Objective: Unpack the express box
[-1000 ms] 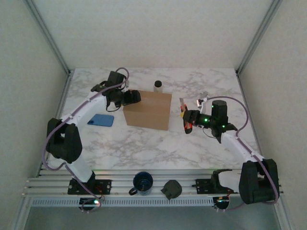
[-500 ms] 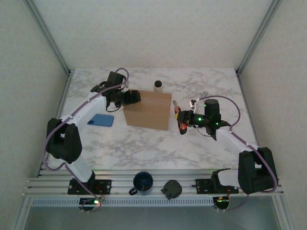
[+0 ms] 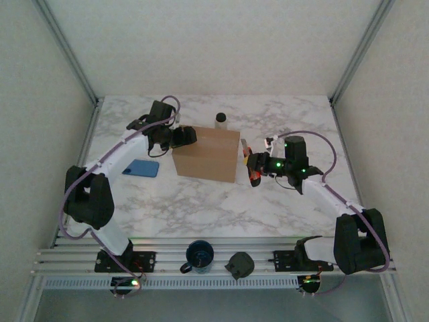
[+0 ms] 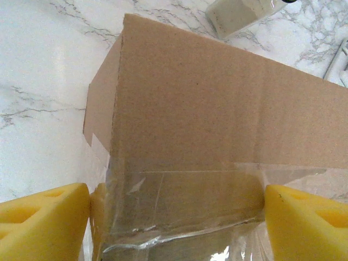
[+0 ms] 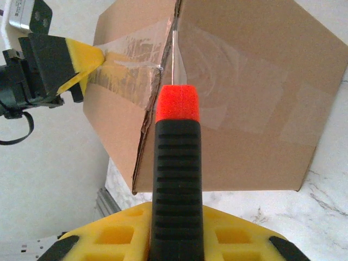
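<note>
The express box (image 3: 206, 154) is a brown cardboard carton in the middle of the marble table, its seams covered with clear tape. My left gripper (image 3: 182, 137) is at the box's left end. In the left wrist view its yellow fingers (image 4: 43, 223) press on both sides of the taped box (image 4: 217, 109), with the gripper (image 4: 176, 217) closed across it. My right gripper (image 3: 263, 164) is shut on a knife (image 5: 175, 179) with a black ribbed handle and orange collar. The thin blade lies on the taped seam of the box (image 5: 244, 109) at its right end.
A blue phone (image 3: 141, 168) lies left of the box. A small bottle (image 3: 220, 120) stands just behind it. A dark blue cup (image 3: 199, 255) and a black object (image 3: 239, 265) sit on the front rail between the arm bases.
My right arm has carried the knife leftward, up to the box's right end. The left arm and the box have stayed put.
</note>
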Robot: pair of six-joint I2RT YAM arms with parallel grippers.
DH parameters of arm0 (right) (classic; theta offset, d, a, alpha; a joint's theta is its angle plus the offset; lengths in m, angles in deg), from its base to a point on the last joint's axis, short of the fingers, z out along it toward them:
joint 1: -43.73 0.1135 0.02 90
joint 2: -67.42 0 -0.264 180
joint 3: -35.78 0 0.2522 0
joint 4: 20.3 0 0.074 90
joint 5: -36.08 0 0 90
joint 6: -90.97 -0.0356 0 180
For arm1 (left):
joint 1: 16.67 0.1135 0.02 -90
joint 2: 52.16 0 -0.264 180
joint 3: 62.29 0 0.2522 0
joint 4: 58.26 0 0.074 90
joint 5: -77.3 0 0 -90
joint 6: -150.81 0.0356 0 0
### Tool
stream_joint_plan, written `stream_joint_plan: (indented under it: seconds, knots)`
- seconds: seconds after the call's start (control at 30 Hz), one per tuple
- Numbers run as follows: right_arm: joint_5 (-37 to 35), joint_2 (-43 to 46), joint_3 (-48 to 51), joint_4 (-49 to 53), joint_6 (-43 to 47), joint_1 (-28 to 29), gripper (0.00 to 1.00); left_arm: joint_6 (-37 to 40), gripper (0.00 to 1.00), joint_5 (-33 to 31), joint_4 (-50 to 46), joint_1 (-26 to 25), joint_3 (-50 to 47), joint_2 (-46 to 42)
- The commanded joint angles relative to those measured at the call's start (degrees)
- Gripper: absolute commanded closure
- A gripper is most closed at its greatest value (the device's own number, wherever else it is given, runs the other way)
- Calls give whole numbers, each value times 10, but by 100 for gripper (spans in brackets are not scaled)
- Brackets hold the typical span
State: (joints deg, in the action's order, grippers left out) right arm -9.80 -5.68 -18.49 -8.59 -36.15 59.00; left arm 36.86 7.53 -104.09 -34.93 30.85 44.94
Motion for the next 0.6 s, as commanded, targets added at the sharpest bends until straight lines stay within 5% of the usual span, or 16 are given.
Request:
stream_joint_plan:
  seconds: [0.0, 0.57]
  knots:
    - [-4, -4, -22, 2, 2, 5, 100, 5, 20, 4, -40, 5, -21, 4]
    - [-3, -25, -32, -2, 2, 11, 100, 3, 20, 2, -38, 5, -25, 3]
